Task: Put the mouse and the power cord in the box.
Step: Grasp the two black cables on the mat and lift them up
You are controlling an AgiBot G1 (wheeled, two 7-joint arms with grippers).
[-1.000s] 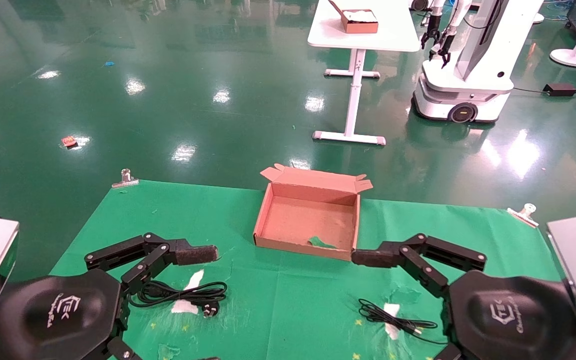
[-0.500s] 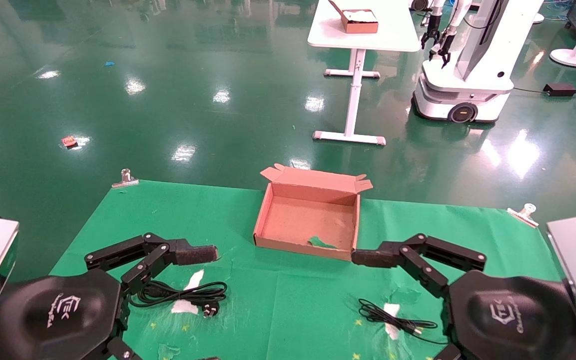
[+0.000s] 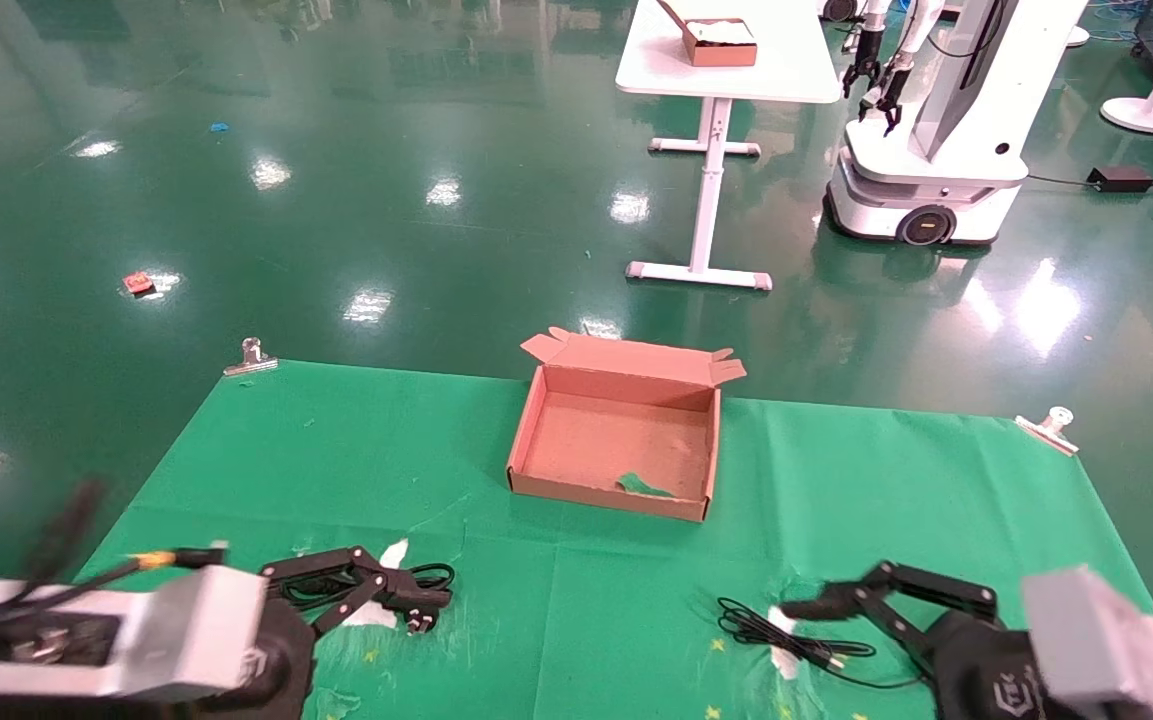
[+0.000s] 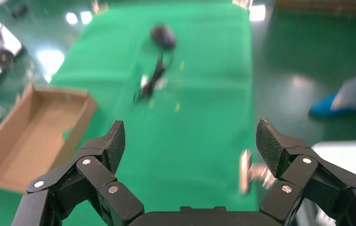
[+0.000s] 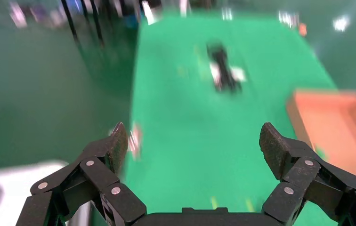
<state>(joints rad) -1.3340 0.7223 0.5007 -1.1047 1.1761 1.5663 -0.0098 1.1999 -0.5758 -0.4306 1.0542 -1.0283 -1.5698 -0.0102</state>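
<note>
The open brown cardboard box (image 3: 536,425) stands at the middle of the green cloth, its flap lid leaning back. The coiled black power cord (image 3: 428,577) lies at the near left, and my left gripper (image 3: 376,590) is open, still high above it. A thin black mouse cable (image 3: 771,638) lies at the near right, with my open right gripper (image 3: 816,615) well above the table to its right. The head view does not show the mouse. In the left wrist view the black mouse (image 4: 163,36) sits far off past my open left gripper (image 4: 190,141). My right gripper (image 5: 192,141) faces the distant cord (image 5: 223,68).
Metal clips (image 3: 251,355) (image 3: 1048,425) pin the cloth's far corners. A green scrap (image 3: 641,485) lies inside the box. Beyond, a white table (image 3: 796,75) carries another brown box (image 3: 719,42), beside another robot (image 3: 926,150). A person's blue shoe (image 4: 331,103) shows beside the table.
Both arms have dropped and drawn back toward the table's near edge. Both grippers are still well above the table. Both stay open.
</note>
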